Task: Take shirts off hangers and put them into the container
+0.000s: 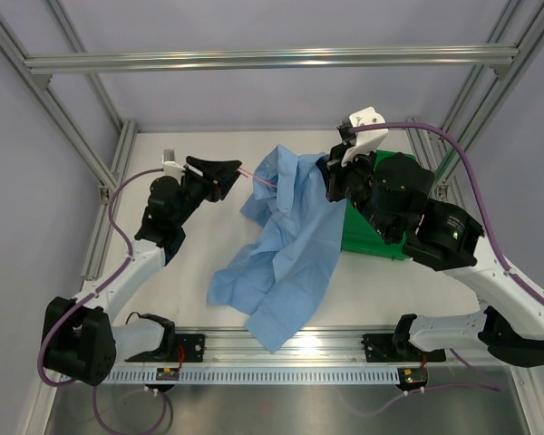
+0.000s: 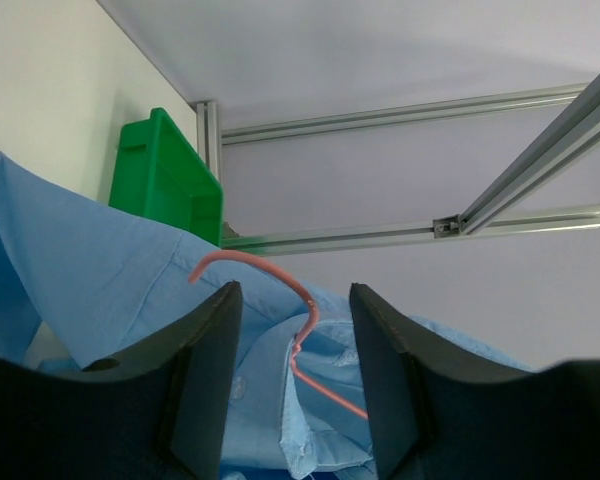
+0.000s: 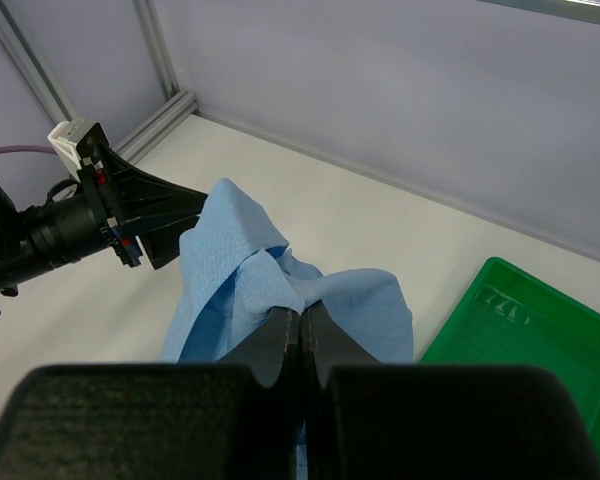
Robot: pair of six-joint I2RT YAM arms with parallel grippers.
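Blue shirt (image 1: 286, 245) was pinched by right gripper (image 3: 302, 315), left of green tray (image 3: 550, 350). Jaws of left gripper (image 2: 295, 295) were parted, pink hanger (image 2: 311, 303) just ahead. Judged: shirt being stripped off; hanger needed clamping next.

A robotics lab test cell. An aluminium profile frame (image 1: 263, 60) boxes in a plain white worktop (image 1: 190, 263), and blank grey panels (image 3: 380, 80) close it off beyond both sets of jaws. The arms' bases are bolted to a slotted rail (image 1: 281, 372) well behind the jaws. A purple cable (image 3: 15, 152) trails from a wrist.
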